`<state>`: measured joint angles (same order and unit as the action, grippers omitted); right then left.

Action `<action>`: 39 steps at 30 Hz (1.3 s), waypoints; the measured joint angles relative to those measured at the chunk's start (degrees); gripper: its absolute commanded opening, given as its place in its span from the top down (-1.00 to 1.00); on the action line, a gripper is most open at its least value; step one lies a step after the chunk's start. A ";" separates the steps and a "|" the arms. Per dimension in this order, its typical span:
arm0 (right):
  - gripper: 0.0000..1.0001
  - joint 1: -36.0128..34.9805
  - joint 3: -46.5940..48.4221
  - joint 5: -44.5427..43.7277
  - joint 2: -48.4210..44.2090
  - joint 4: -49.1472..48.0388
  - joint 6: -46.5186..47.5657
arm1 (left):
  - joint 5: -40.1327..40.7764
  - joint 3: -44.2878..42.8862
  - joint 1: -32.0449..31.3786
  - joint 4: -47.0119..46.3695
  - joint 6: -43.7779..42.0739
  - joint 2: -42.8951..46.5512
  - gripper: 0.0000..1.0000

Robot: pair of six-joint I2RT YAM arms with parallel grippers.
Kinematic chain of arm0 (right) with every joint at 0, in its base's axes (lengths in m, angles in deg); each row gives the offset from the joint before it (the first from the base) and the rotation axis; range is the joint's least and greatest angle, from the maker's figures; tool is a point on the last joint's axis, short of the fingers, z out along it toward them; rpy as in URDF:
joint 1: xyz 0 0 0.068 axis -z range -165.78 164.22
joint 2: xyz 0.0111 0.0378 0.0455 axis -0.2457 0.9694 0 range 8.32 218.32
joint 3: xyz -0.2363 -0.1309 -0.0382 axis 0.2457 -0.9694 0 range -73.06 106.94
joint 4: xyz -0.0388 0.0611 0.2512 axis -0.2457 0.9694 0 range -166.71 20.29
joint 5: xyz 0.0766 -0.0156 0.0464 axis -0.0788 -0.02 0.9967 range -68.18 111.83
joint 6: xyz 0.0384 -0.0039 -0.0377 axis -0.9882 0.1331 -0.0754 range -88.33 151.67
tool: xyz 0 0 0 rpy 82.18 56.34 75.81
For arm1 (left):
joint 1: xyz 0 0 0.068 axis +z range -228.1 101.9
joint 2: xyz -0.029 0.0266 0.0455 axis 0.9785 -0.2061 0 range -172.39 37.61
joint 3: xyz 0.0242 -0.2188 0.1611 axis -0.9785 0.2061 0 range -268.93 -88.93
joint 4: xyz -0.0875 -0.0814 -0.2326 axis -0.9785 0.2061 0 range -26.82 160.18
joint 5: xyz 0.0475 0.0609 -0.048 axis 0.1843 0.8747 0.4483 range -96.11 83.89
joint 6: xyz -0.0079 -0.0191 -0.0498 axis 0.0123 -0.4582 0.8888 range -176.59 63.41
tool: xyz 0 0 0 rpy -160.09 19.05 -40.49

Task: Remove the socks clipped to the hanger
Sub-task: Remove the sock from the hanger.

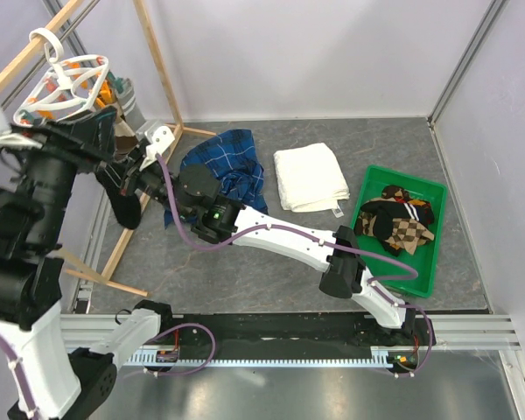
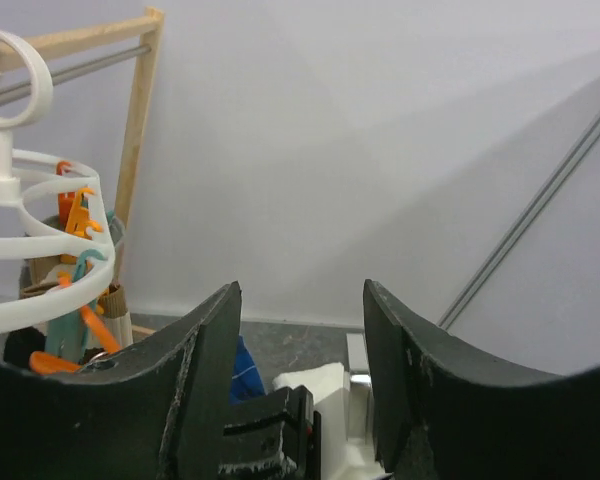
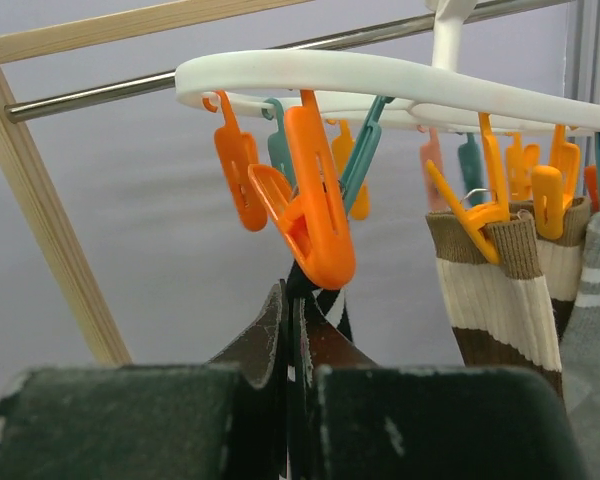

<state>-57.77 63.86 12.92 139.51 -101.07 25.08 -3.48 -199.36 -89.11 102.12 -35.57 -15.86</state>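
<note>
The white round hanger (image 3: 380, 80) hangs from a metal rod, with orange and teal clothespins under its ring. An orange clothespin (image 3: 315, 215) clips a black sock with white markings (image 3: 330, 300). My right gripper (image 3: 298, 300) is shut on this sock just below the pin. A brown-and-cream striped sock (image 3: 500, 290) and a grey sock (image 3: 592, 330) hang clipped to the right. From above, the hanger (image 1: 70, 83) is at the far left. My left gripper (image 2: 300, 292) is open beside it and holds nothing. Several socks (image 1: 401, 219) lie in the green tray.
The wooden rack poles (image 1: 157, 66) frame the hanger at the back left. A blue plaid shirt (image 1: 232, 166) and a folded white towel (image 1: 311, 175) lie mid-table. The green tray (image 1: 427, 262) stands at the right. My right arm (image 1: 280, 236) stretches across the table's middle toward the hanger.
</note>
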 measured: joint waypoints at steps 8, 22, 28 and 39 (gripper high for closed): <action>1.00 -0.02 -1.31 -0.02 0.00 -0.52 2.67 | 3.74 -0.96 0.00 5.25 0.09 -7.32 -0.15; 1.00 0.39 -4.46 -2.93 -0.33 -2.16 3.91 | 20.55 -0.96 0.00 13.40 -5.70 -6.62 -0.18; 1.00 0.87 -5.05 -3.85 -1.18 -2.21 3.91 | 23.17 -1.16 0.00 16.55 -6.97 -6.99 -0.17; 1.00 0.98 -6.40 -4.13 -3.06 -2.21 3.85 | 21.03 -1.36 0.00 18.73 -6.32 -7.34 -0.11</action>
<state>-56.78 57.46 8.79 136.45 -103.28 28.93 17.55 -200.72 -89.11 120.85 -41.89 -23.20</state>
